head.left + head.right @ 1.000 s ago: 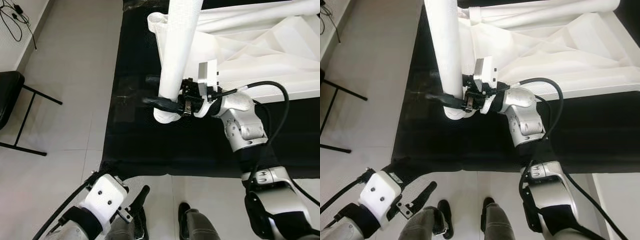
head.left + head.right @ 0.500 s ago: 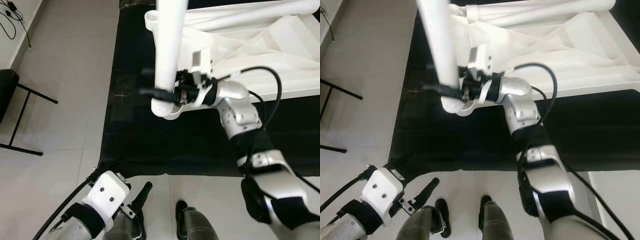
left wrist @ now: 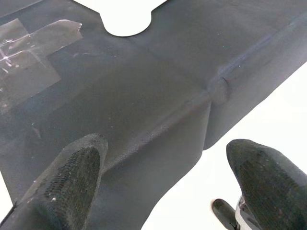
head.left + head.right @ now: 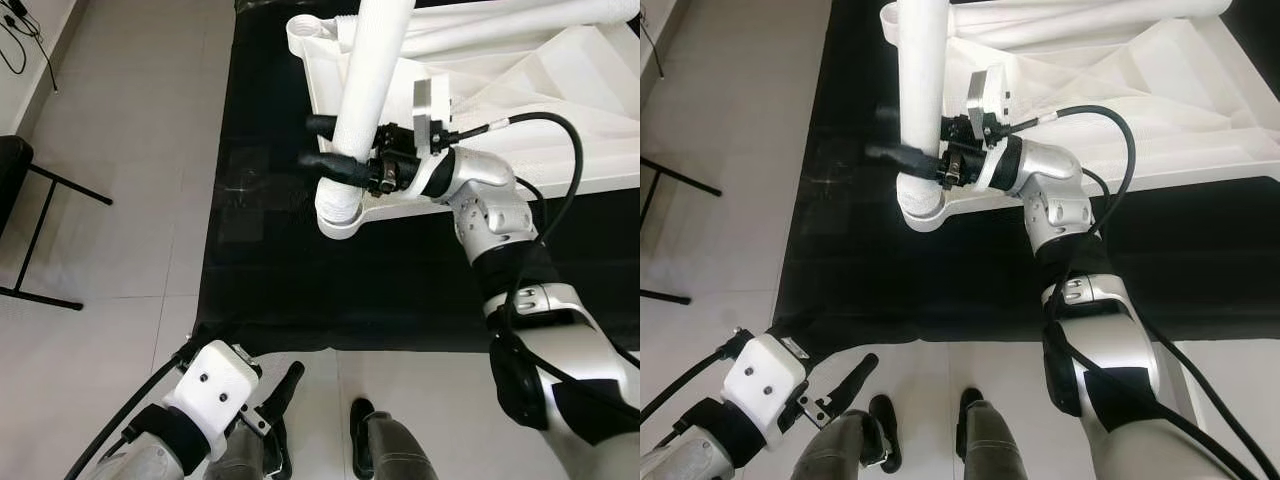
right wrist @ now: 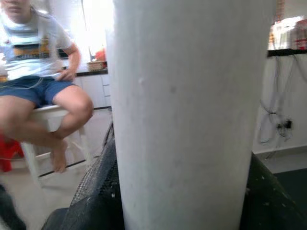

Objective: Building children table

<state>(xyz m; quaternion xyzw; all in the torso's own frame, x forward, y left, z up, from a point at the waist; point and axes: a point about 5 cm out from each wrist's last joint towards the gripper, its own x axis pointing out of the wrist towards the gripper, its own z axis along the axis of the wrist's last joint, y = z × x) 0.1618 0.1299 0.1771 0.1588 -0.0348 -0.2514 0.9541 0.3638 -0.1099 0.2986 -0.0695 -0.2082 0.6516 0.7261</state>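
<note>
At the near left the left gripper (image 4: 280, 400) hangs low by the robot's own legs, its fingers (image 3: 76, 177) spread with nothing between them, over the near edge of the black cloth (image 4: 270, 270) that covers the table; it is well apart from the work. Further in, toward the middle, the white table leg (image 4: 365, 100) stands nearly upright, leaning slightly to the right as it rises, its lower end sitting at the round corner socket (image 4: 340, 222) of the upturned white tabletop (image 4: 520, 110) that lies on the cloth and stretches off to the far right. The right gripper (image 4: 325, 145) reaches in from the right and pinches the leg low down, one black finger on each side of it, just above the socket. So the leg's long axis runs up and down, across the gripper's level reach, and the socket lies straight below the hold. The right arm is plainly the nearer one, and pressing the leg down along that axis looks like its job.
</note>
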